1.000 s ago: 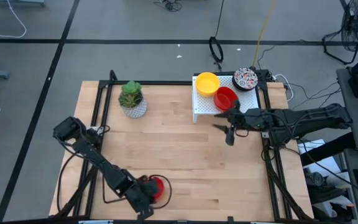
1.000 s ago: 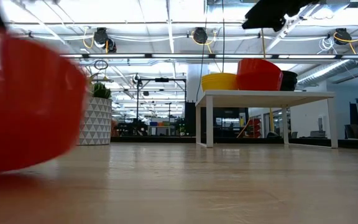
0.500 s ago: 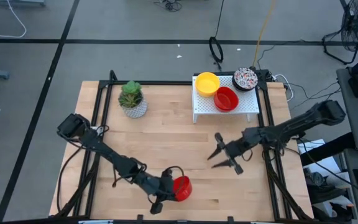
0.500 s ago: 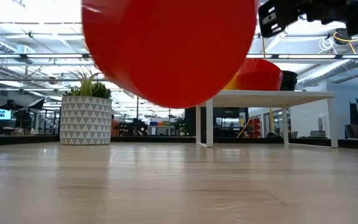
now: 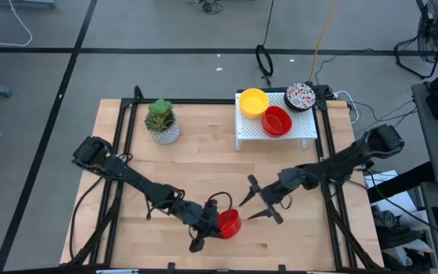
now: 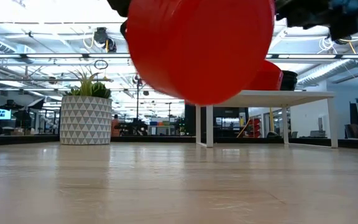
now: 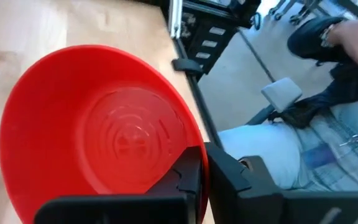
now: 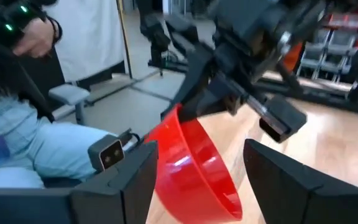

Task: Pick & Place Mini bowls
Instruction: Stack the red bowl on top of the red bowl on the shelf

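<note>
My left gripper (image 5: 214,222) is shut on a plain red mini bowl (image 5: 229,223) over the table's near middle. The low view shows the bowl (image 6: 201,50) in the air and tilted. My right gripper (image 5: 250,199) is open just right of the bowl. In the right wrist view its two fingers stand on either side of the bowl (image 8: 194,165), and I see no touch. A yellow bowl (image 5: 253,101), a red bowl (image 5: 277,120) and a floral-speckled bowl (image 5: 300,96) sit on a small white rack (image 5: 304,129) at the far right. My left gripper holds the red bowl by its rim (image 7: 199,140). One finger (image 7: 182,180) is inside the bowl and the other (image 7: 235,174) is outside its wall. The bowl is lifted clear of the table and tilted, its opening facing back along the gripper.
A green plant in a patterned whitish pot (image 5: 162,122) stands at the far left. Bare wood lies between it and the rack (image 6: 263,96). A seated person in jeans (image 7: 303,149) shows just past the table's near edge.
My left gripper carried the red bowl from just left of the near middle toward the table's right and lifted it clear of the wood. My right gripper came away from the rack, toward the near edge and left, until its fingers flanked the bowl.
</note>
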Available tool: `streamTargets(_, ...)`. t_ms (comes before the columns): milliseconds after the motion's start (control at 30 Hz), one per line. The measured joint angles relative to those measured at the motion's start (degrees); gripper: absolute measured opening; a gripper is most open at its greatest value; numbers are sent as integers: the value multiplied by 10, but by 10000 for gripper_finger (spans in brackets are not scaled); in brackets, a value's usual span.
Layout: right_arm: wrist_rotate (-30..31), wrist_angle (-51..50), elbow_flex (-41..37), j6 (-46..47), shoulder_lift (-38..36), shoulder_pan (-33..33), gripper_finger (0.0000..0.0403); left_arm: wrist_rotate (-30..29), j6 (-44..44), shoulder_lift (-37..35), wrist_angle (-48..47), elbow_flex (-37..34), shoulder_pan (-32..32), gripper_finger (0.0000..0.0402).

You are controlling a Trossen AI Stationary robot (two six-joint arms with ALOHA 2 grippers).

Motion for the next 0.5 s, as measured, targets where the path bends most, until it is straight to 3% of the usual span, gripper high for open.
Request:
streamTargets(167,-47,-96,71,-9,45,-4,221,12,9,0,6,1,-1,6)
streamTargets(300,-91,-160,114,-7,72,-7,216,12,12,0,13,1,-4,18)
streamTargets(500,-144,-170,147,-9,109,-12,215,14,28,0,16,1,-6,6)
